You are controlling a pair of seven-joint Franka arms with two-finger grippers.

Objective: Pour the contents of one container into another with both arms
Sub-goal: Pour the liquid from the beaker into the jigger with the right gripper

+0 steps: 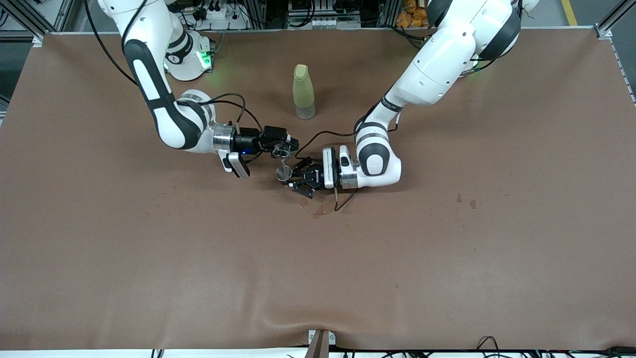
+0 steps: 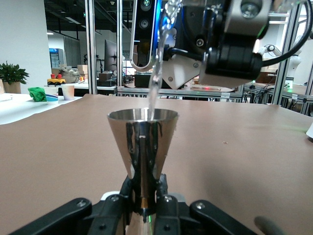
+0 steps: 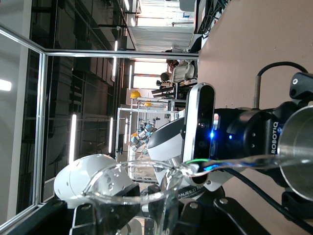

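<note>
Clamped on both sides: left gripper (image 1: 299, 182) pinching the waist of a steel jigger (image 2: 142, 142), upright just above the brown table (image 1: 447, 258); right gripper (image 1: 284, 147) squeezing a clear glass vessel (image 3: 137, 183), tipped sideways over it. Thin stream of clear liquid (image 2: 155, 78) falling into the jigger's mouth. Overflow likely if tilt steepens; splash onto mat if either wrist drifts. Yellow-green bottle (image 1: 303, 92) standing apart, nearer the bases.

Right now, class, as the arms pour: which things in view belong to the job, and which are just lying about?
In the job:
- metal cup, held by left gripper
- clear glass, tipped by right gripper
- stream of water

Lying about:
- green bottle, standing on the table
</note>
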